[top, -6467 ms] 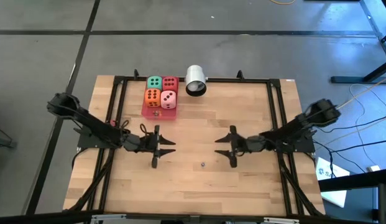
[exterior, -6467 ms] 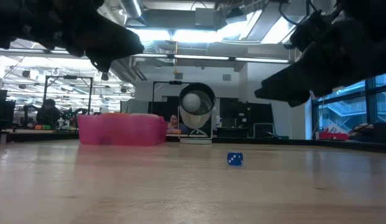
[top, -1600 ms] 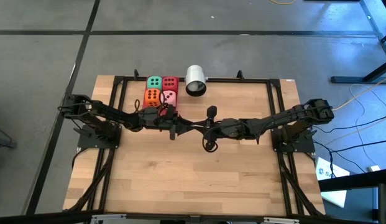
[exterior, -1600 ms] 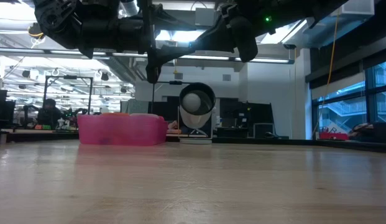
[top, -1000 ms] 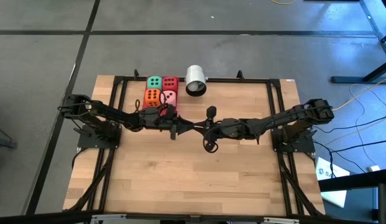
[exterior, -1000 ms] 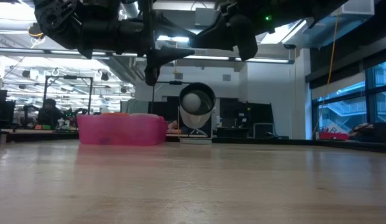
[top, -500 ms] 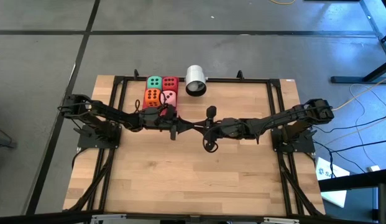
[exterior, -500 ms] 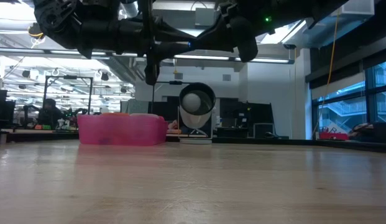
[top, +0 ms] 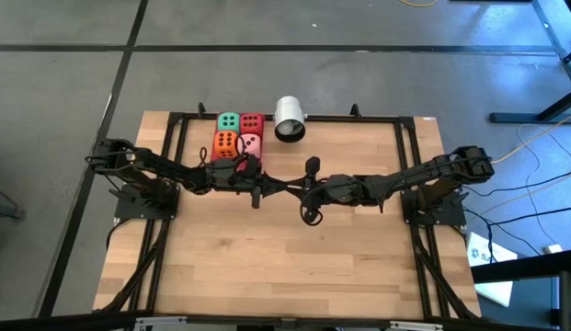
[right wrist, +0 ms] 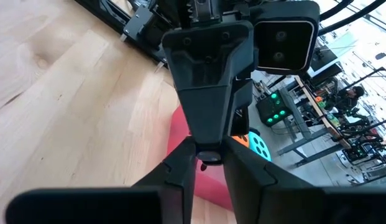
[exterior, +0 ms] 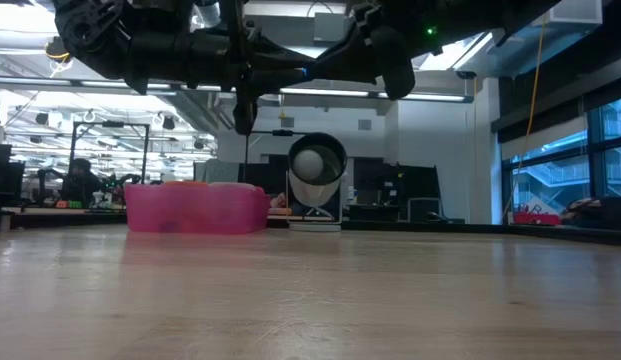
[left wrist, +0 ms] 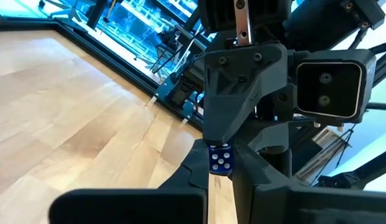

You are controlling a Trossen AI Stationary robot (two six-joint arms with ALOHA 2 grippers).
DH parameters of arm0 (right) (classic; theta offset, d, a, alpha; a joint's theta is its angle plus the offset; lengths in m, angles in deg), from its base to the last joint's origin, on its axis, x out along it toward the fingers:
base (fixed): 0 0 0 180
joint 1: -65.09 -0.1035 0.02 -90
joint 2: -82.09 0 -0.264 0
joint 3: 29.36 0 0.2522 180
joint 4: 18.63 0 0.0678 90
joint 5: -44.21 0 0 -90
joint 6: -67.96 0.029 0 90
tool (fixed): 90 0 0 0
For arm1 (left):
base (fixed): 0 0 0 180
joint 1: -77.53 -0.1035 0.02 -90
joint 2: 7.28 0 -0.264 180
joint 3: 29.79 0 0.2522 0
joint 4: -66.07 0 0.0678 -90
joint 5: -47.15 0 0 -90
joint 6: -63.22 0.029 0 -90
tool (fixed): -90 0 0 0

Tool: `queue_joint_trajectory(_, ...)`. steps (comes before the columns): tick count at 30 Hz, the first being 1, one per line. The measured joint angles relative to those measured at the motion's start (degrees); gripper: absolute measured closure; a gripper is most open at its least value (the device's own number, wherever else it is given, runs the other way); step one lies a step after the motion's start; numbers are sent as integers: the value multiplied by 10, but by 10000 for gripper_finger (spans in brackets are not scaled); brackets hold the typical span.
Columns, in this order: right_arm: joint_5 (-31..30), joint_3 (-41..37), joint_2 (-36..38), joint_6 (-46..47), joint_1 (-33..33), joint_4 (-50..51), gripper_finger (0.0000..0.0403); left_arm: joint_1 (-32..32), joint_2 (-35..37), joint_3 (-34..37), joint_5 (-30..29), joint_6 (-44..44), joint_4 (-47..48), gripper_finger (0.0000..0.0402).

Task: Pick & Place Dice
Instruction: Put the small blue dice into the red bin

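I am clamping the left claw (left wrist: pixel 219 171) on a small blue die (left wrist: pixel 219 158) above mid-table, facing the right claw (right wrist: pixel 209 155), their tips meeting, while the dice (top: pixel 225 142) are sitting in the pink tray (exterior: pixel 195 208).

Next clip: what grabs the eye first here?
Both arms meet mid-table, the left gripper and right gripper tip to tip, pinching a tiny blue die between them. Behind them, four big coloured dice sit in a pink tray beside a white cylinder.
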Motion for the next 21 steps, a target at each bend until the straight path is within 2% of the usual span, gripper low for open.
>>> queue_joint_trajectory(9, 24, 0, 0, 27, 0, -5, 297, 0, 0, -1, 2, 28, 2, 388)
queue_joint_trajectory(21, 25, 0, 0, 43, -3, -2, 180, 0, 0, -1, 8, 58, 2, 389)
